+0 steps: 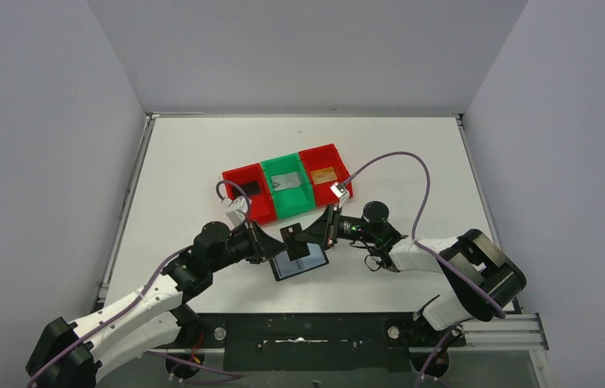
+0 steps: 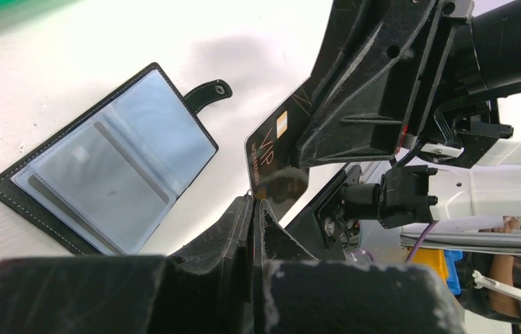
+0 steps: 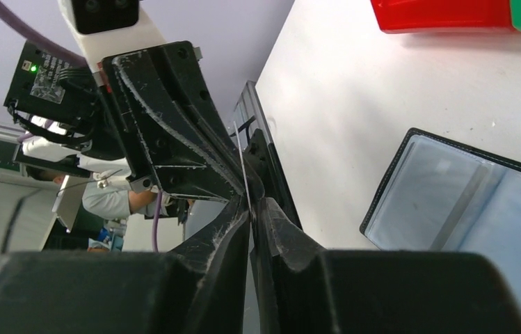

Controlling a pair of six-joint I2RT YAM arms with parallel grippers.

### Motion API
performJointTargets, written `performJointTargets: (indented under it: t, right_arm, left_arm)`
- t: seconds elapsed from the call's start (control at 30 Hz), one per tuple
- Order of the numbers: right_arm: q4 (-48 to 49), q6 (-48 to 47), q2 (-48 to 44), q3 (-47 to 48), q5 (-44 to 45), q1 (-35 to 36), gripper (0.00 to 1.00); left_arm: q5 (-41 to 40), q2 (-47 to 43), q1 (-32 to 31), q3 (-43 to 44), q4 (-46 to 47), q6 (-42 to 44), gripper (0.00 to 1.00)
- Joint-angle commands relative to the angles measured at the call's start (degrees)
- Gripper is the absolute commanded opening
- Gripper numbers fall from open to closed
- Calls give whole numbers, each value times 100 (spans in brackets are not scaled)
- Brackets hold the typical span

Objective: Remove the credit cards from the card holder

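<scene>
The black card holder [image 1: 305,265] lies open on the table, its shiny grey-blue pockets facing up; it also shows in the left wrist view [image 2: 104,188] and the right wrist view [image 3: 466,202]. A black credit card [image 1: 291,236] marked VIP [image 2: 275,163] is held in the air just above and behind the holder. My left gripper [image 1: 276,245] is shut on its lower edge [image 2: 256,200]. My right gripper [image 1: 308,234] is shut on the opposite side of the same card, which shows edge-on in its own view [image 3: 242,163].
Three joined bins stand behind the grippers: a red one [image 1: 244,179] with a dark card, a green one [image 1: 287,192] with a grey card, a red one [image 1: 321,160] with a gold card. The holder's strap [image 2: 209,92] lies on the table.
</scene>
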Motion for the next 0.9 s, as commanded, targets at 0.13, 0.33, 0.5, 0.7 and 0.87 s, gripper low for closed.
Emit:
performJointTargets:
  t: [0.13, 0.33, 0.5, 0.7, 0.87]
  right_arm:
    - [628, 91, -195, -19, -164, -5, 4]
    - [-423, -468, -388, 215, 154, -4, 0]
    - [-2258, -1478, -700, 743, 871, 50, 0]
    - [-3904, -2787, -807, 1569, 1913, 386, 0]
    - [-4498, -4091, -720, 2250, 2930, 954, 0]
  left_arm:
    - [-300, -276, 163, 22, 190, -127, 18]
    - [-732, -672, 301, 237, -546, -57, 43]
    - [-1869, -1148, 343, 686, -1882, 96, 53]
    - [-3282, -1391, 358, 1403, -3636, 138, 76]
    - [-3905, -1002, 528, 2014, -4554, 104, 88]
